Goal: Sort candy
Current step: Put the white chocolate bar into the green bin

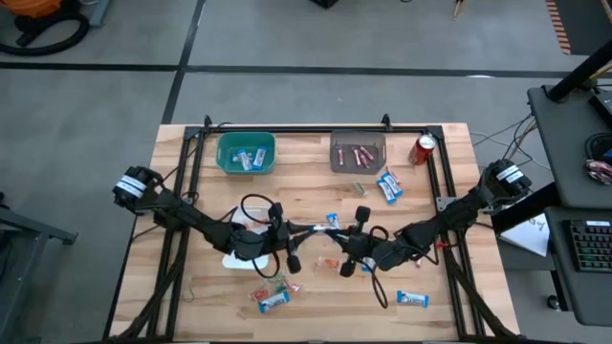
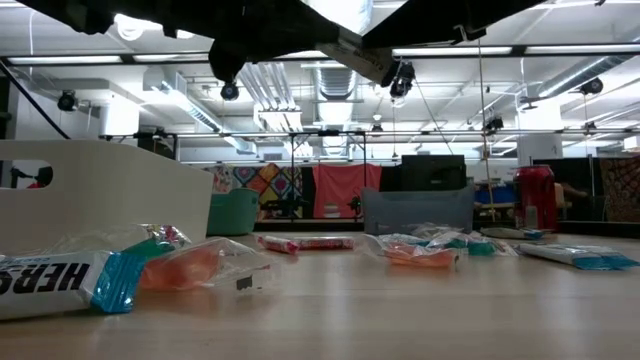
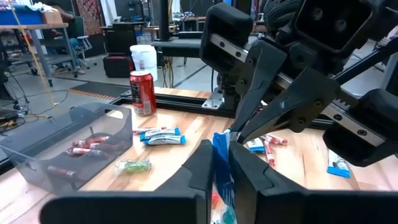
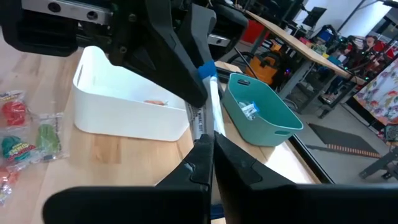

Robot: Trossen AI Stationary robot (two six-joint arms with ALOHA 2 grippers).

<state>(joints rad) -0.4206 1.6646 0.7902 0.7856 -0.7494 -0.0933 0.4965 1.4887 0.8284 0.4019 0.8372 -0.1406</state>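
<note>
Both grippers meet over the table's middle and are shut on one blue-and-white mini bar point(image 1: 332, 222). My left gripper point(image 1: 320, 229) comes from the left and my right gripper point(image 1: 342, 234) from the right. In the left wrist view the bar point(image 3: 221, 163) stands between my left fingers point(image 3: 221, 152), with the right gripper's fingers just beyond. In the right wrist view the bar point(image 4: 209, 102) rises from my right gripper point(image 4: 210, 140). More candy lies loose on the table: blue bars point(image 1: 388, 184), a bar point(image 1: 413, 299), and mixed pieces point(image 1: 273, 296). My left gripper pinches the bar's blue end point(image 4: 207, 70) between its two fingers, coming level from the table's left. The bar is lifted clear of the table. My right gripper pinches the bar's other, white end point(image 4: 205, 121) between its two fingers, coming level from the table's right. The bar spans the short gap between the two grippers, clear of the table.
A teal bin point(image 1: 246, 153) with blue bars and a grey bin point(image 1: 358, 151) with pink sticks stand at the far edge. A red can point(image 1: 424, 149) stands at the far right. A white bin point(image 1: 232, 258) sits under the left arm. A black frame rims the table.
</note>
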